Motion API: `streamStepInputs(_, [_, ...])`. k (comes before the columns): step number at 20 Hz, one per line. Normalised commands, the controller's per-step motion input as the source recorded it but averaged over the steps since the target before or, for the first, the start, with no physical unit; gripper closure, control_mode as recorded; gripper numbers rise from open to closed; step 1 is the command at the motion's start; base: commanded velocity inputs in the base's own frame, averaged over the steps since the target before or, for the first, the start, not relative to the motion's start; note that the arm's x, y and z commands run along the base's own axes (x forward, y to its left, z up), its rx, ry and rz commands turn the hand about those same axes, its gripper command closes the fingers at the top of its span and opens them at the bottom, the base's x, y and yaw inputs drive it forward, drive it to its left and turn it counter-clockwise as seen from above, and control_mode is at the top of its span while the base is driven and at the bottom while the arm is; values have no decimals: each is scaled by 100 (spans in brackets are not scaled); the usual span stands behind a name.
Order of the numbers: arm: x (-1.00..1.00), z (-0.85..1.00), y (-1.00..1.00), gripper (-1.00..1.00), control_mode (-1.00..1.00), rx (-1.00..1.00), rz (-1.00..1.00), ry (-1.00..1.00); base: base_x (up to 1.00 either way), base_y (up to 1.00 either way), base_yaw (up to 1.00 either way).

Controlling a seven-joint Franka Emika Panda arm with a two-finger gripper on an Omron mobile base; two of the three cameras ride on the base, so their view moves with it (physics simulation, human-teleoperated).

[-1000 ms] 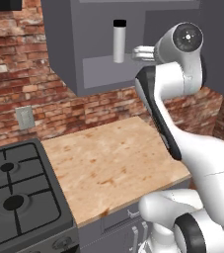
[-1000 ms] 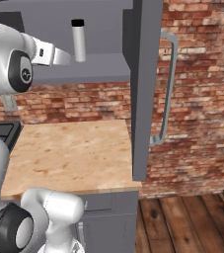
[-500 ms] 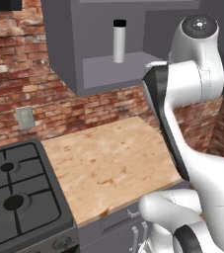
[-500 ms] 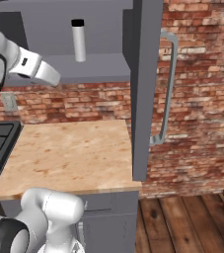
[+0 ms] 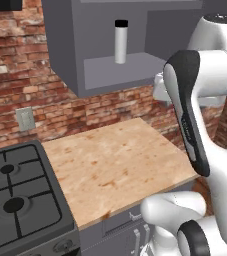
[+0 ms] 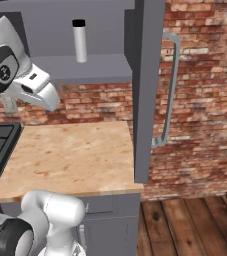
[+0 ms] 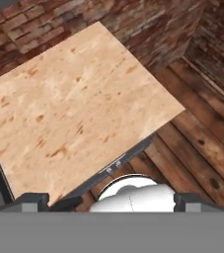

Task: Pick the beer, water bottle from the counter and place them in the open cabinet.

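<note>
The water bottle (image 5: 120, 42), a silver-grey cylinder with a black cap, stands upright on the shelf of the open cabinet (image 5: 135, 70); the right base view shows the water bottle (image 6: 79, 41) and the open cabinet (image 6: 97, 67) too. My gripper (image 7: 112, 200) is open with nothing between its fingers. It hangs well above the bare counter (image 7: 74, 108) and looks down on it. In the right base view my hand (image 6: 35, 90) is below and left of the shelf, apart from the bottle. The beer is out of view.
A black gas stove (image 5: 15, 200) adjoins the counter (image 5: 115, 165) on the left. A grey panel with a bar handle (image 6: 169, 90) juts out at the counter's right end. Brick wall with an outlet (image 5: 25, 119) behind; wooden floor (image 6: 185, 225) to the right.
My hand has pulled back from the cabinet shelf, dropped and turned downward toward the counter. The water bottle stays upright on the shelf.
</note>
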Motion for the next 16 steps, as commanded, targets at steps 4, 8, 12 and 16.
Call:
streamStepInputs(4, [0, -88, 13, -100, -100, -5, 0, 20, 0, 0, 0])
streamStepInputs(8, [0, -89, -3, -100, -100, -14, 0, 20, 0, 0, 0])
streamStepInputs(12, [-13, -74, -36, -100, -100, -7, 0, 6, 0, 0, 0])
streamStepInputs(16, [-21, -55, -12, -100, -100, 1, 0, 0, 0, 0, 0])
